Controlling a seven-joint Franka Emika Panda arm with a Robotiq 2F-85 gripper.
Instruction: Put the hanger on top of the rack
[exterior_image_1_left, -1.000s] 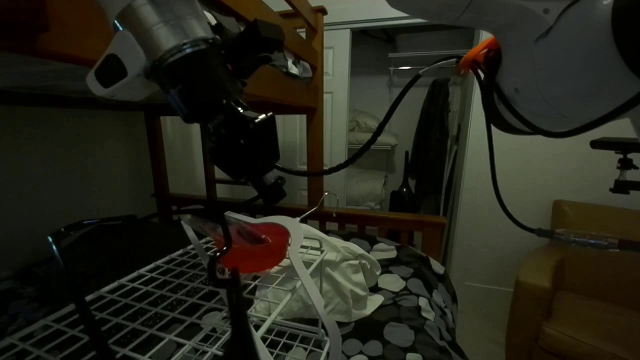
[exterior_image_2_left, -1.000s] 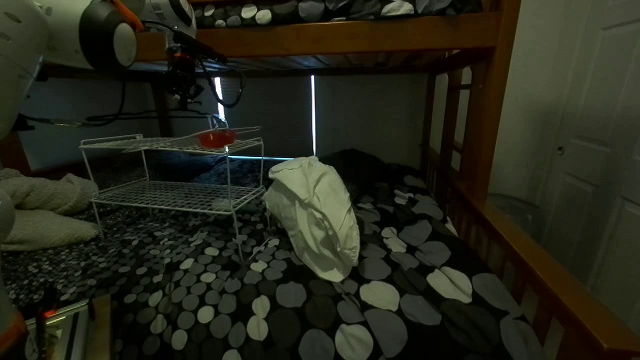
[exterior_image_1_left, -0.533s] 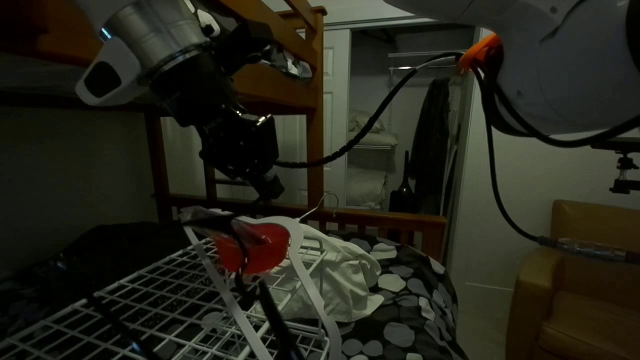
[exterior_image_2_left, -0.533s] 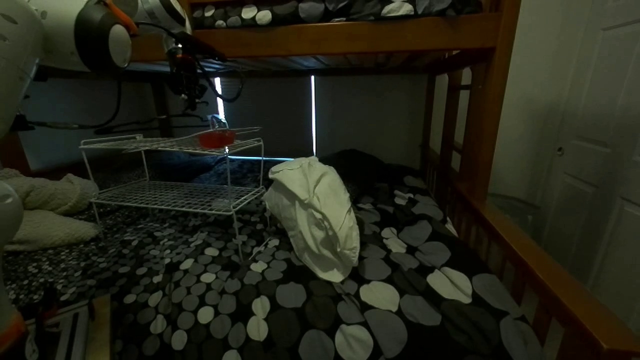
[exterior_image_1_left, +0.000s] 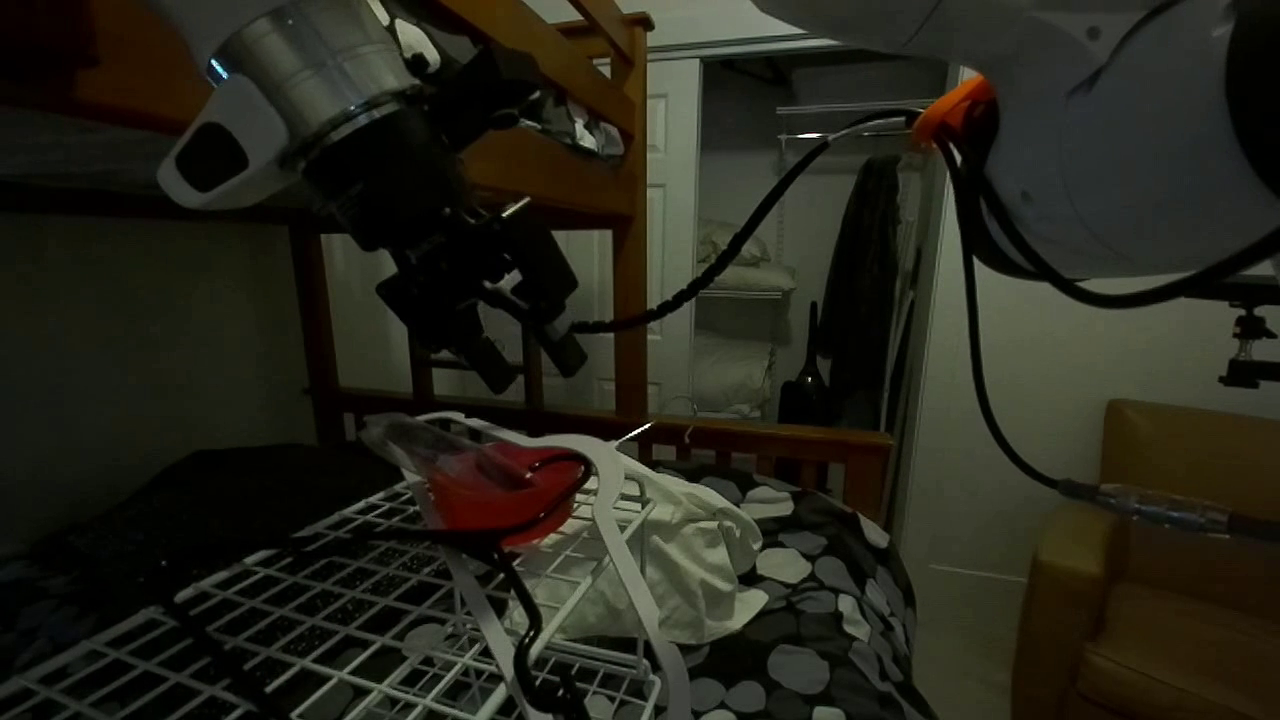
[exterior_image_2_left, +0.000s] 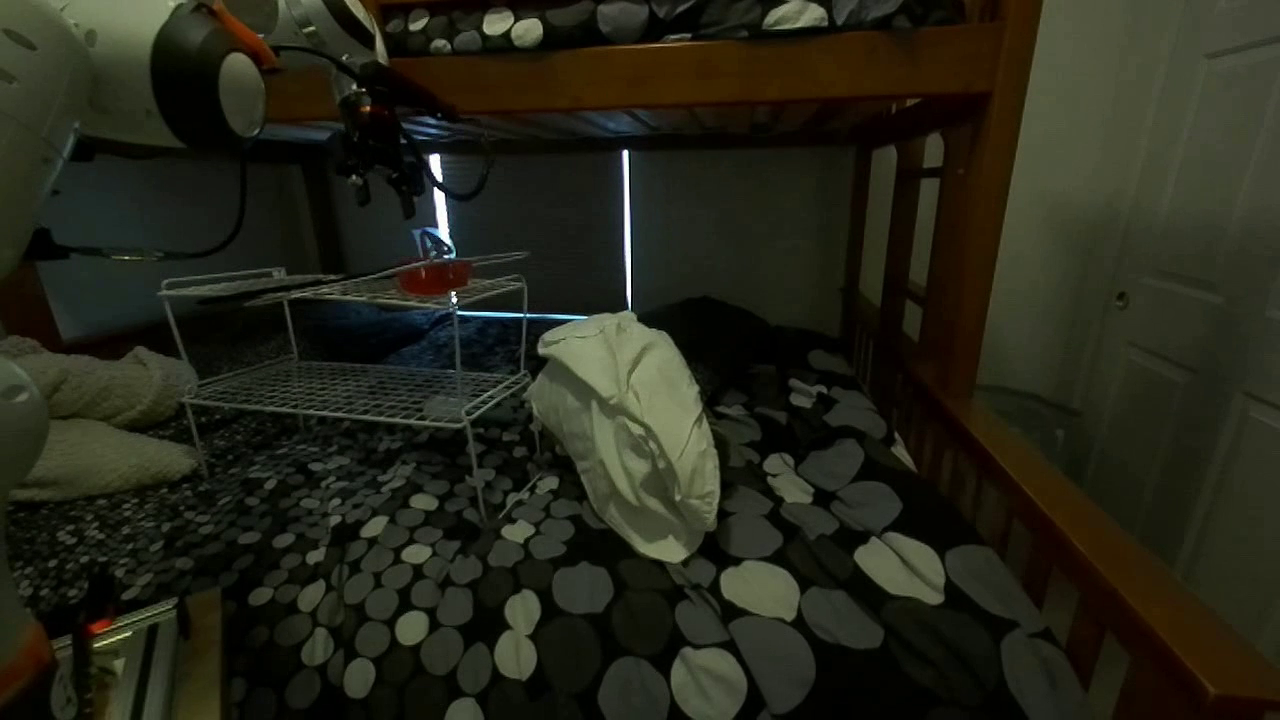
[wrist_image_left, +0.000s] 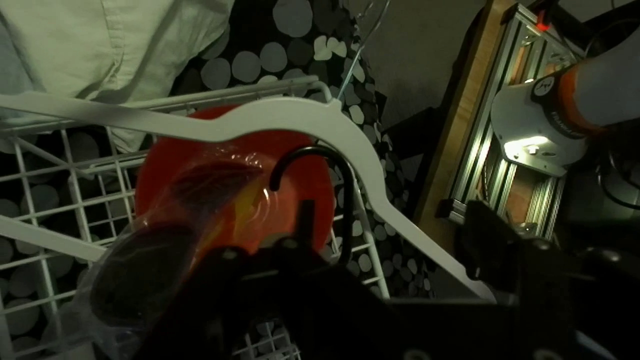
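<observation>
A black hanger (exterior_image_1_left: 497, 538) lies across the top of the white wire rack (exterior_image_2_left: 462, 425), over a white hanger (exterior_image_1_left: 625, 560) and a red bowl (exterior_image_1_left: 505, 495). In the wrist view the black hanger's hook (wrist_image_left: 346, 200) curls over the bowl; dark gripper parts hide the rest of it. My gripper (exterior_image_1_left: 530, 362) is above the rack, its jaws apart with nothing between them. An exterior view shows the same gap between the gripper (exterior_image_2_left: 384, 198) and the things on the rack below.
A clear plastic-wrapped item (wrist_image_left: 145, 280) sits in the bowl. White cloth (exterior_image_2_left: 630, 430) lies beside the rack on the dotted bedding. The upper bunk's wooden rail (exterior_image_2_left: 690, 75) runs above, close to the arm. Fleece (exterior_image_2_left: 90, 420) lies on the rack's other side.
My gripper has opened and let go of the black hanger, which has dropped from below the fingers onto the rack top. The white hanger's hook has tipped lower.
</observation>
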